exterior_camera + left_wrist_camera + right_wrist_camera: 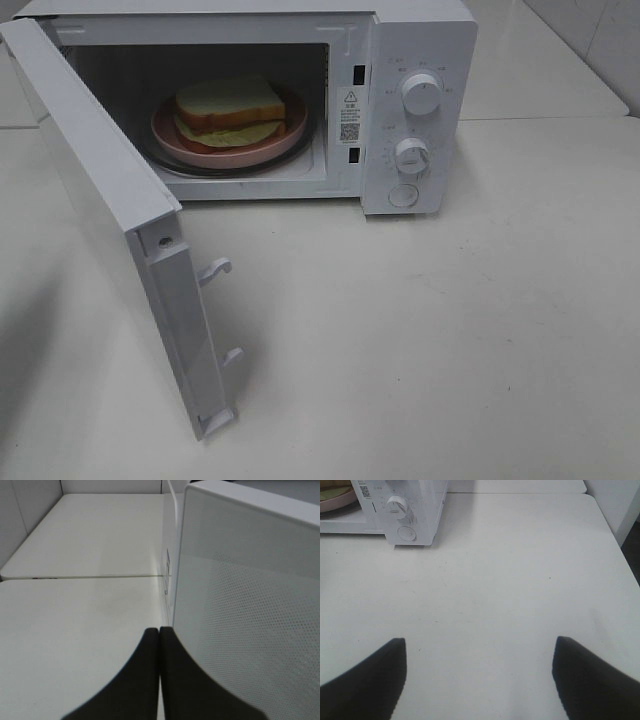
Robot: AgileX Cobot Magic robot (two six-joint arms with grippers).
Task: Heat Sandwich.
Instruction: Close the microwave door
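The sandwich lies on a round pink plate inside the white microwave, whose door hangs wide open toward the front left. In the left wrist view my left gripper is shut with nothing between its dark fingers, right beside the outer face of the door. My right gripper stands open and empty over bare table, well in front of the microwave's control panel. Neither arm shows in the high view. An edge of the plate shows in the right wrist view.
Two white knobs and a round button sit on the microwave's right panel. Two latch hooks stick out from the door's edge. The white table spreads to the front and right, with a seam behind the microwave.
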